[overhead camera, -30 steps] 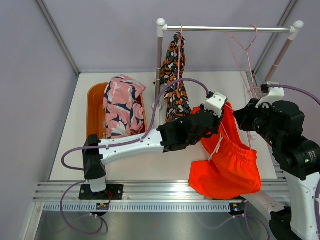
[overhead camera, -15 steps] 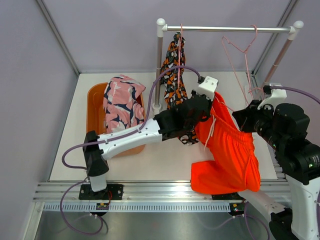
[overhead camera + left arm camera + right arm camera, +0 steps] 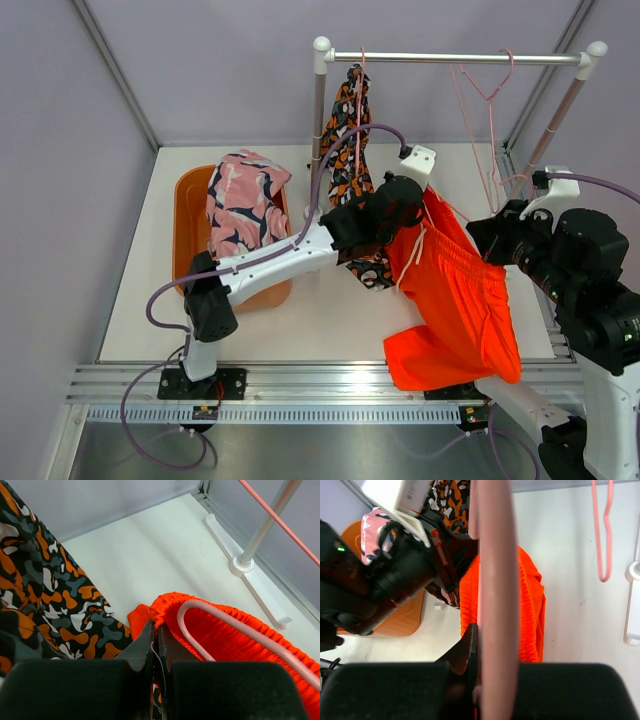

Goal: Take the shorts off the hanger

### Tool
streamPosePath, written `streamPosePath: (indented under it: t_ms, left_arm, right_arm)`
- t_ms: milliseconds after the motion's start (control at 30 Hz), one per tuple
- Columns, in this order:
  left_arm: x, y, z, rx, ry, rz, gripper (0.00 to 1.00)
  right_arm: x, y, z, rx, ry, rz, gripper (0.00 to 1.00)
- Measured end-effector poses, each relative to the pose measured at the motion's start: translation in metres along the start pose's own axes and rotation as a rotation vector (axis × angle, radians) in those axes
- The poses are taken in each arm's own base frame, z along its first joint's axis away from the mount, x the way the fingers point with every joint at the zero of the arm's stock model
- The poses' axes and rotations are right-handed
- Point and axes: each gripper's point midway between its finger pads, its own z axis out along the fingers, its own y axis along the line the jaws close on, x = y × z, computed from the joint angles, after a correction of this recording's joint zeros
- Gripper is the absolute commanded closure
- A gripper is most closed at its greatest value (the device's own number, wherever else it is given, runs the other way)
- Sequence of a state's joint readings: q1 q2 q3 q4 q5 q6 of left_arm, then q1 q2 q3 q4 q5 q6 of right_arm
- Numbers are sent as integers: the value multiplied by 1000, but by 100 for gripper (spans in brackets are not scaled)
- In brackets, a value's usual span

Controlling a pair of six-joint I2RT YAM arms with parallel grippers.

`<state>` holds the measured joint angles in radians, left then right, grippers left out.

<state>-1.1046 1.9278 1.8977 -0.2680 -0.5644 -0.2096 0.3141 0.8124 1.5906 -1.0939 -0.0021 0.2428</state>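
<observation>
The plain orange shorts (image 3: 455,300) hang between my two grippers on a pink hanger (image 3: 220,627) that sits inside the waistband. My left gripper (image 3: 405,195) is shut on the gathered orange waistband edge (image 3: 165,602), with its jaws (image 3: 156,630) pinching the fabric. My right gripper (image 3: 497,240) is shut on the pink hanger's rod (image 3: 495,580), with the orange shorts (image 3: 530,605) beyond it. The black shorts with an orange-and-white pattern (image 3: 350,130) hang from the rail and also show in the left wrist view (image 3: 45,590). The pink patterned shorts (image 3: 240,205) lie in the orange basket (image 3: 190,200).
The white clothes rack has a rail (image 3: 450,58), a left post (image 3: 318,130) and a right post (image 3: 560,110). An empty pink hanger (image 3: 490,95) hangs on the rail. The rack's foot (image 3: 242,565) stands on the white table. Grey walls enclose the table.
My left gripper has moved back and to the left with the orange waistband, stretching the shorts out along the hanger. The right gripper has stayed about where it was, holding the hanger.
</observation>
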Motion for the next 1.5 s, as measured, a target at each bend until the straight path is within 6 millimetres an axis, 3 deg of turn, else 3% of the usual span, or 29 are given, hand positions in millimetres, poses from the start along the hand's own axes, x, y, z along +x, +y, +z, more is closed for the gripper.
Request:
streamPosePath:
  t_ms: [233, 333, 533, 767, 933, 1033, 1133, 1233, 1333, 1433, 1467, 1500]
  left_arm:
    - [28, -8, 5, 34, 56, 24, 100]
    - [40, -14, -10, 66, 60, 61, 100]
    - [39, -53, -81, 221, 0, 182, 100]
    - [-7, -105, -191, 561, -144, 244, 94]
    - [-37, -132, -249, 854, -167, 283, 84]
    - [-39, -145, -278, 1014, -156, 316, 88]
    - [-25, -157, -302, 1149, -103, 360, 94]
    - [-9, -167, -315, 1226, -49, 401, 94]
    - [6, -164, -319, 1225, 1, 442, 95]
    - [-4, -151, -313, 1133, -27, 455, 87]
    - [-12, -142, -308, 1080, -47, 456, 77]
    - [-18, -135, -305, 1037, -64, 457, 76]
  right_arm:
    - [-2, -1, -1, 8, -4, -1, 100]
    - [-1, -2, 1, 11, 1, -1, 100]
    - [-5, -4, 12, 34, 1, 0, 100]
    - [-30, 3, 49, 1, -114, 20, 100]
    - [-70, 16, 70, -42, -242, 25, 100]
    - [-94, 25, 76, -76, -317, 35, 100]
    - [-119, 36, 71, -112, -387, 44, 100]
    - [-143, 43, 61, -134, -449, 47, 100]
    - [-159, 48, 52, -147, -487, 46, 100]
    - [-161, 49, 48, -148, -495, 44, 100]
    - [-161, 48, 48, -146, -492, 43, 100]
    - [-159, 48, 48, -143, -485, 42, 100]
